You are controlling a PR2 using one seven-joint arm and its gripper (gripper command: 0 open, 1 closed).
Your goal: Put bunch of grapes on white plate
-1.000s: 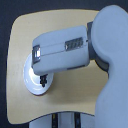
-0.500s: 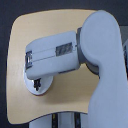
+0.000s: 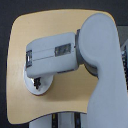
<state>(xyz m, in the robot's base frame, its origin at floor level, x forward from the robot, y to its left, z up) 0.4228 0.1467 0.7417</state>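
Observation:
The white plate (image 3: 46,86) lies on the tan table near the exterior view's left, more than half of it covered by my arm. My gripper (image 3: 36,84) points down over the middle of the plate, seen from above. Small dark shapes sit at its tip, and I cannot tell whether they are fingers or the bunch of grapes. The grapes do not show clearly anywhere else on the table. The wrist housing hides how the jaws stand.
The rounded tan table (image 3: 60,22) fills most of the view. My bulky grey-white forearm (image 3: 55,52) and upper arm (image 3: 102,65) cross it from the exterior view's right. Dark floor lies beyond the table's edges.
The forearm has shifted a little towards the exterior view's left and lower, and it now covers more of the plate. The plate itself has not moved.

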